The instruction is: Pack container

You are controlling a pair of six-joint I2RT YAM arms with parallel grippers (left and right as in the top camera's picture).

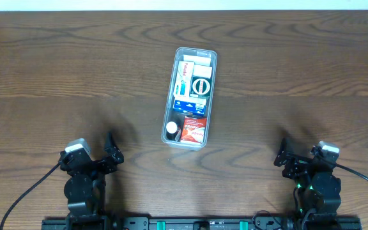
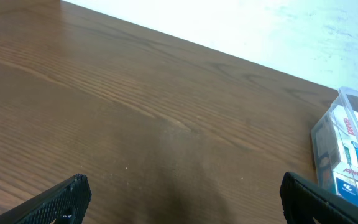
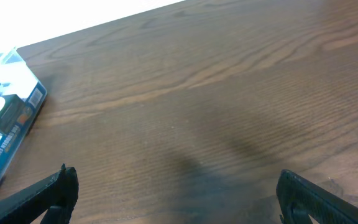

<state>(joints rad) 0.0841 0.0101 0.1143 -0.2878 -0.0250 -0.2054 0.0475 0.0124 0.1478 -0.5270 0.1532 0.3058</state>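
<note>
Pincers first, at the near edge of the counter (image 1: pixel 56 76): the left pincer (image 2: pixel 185 193) and the right pincer (image 3: pixel 178 183) both stand wide open with nothing between their fingers, each well above bare wood and well apart from the load.

Further out, near the middle of the counter and between the two arms, lies the container (image 1: pixel 168 105), its long axis running away from the robot and tilted slightly. It looks full. At its near end sit a small white-capped bottle (image 1: pixel 171 130) and a red pack (image 1: pixel 195 128) side by side. Beyond them, small boxes (image 1: pixel 193 80) fill the rest up to the far end.

The container is probably light in itself, though the contents add weight. Its clear plastic walls look thin and smooth, so they are likely to be slippery and to flex under a hard squeeze. The stiffest hold would probably be across the narrow width, fingers on the two long walls near the middle so the load balances. Whether the jaws can span that width cannot be told. Pinching one long wall at the rim is the alternative, but the tray might tip. Nothing seems to hold the contents in place, so it should be kept level.
</note>
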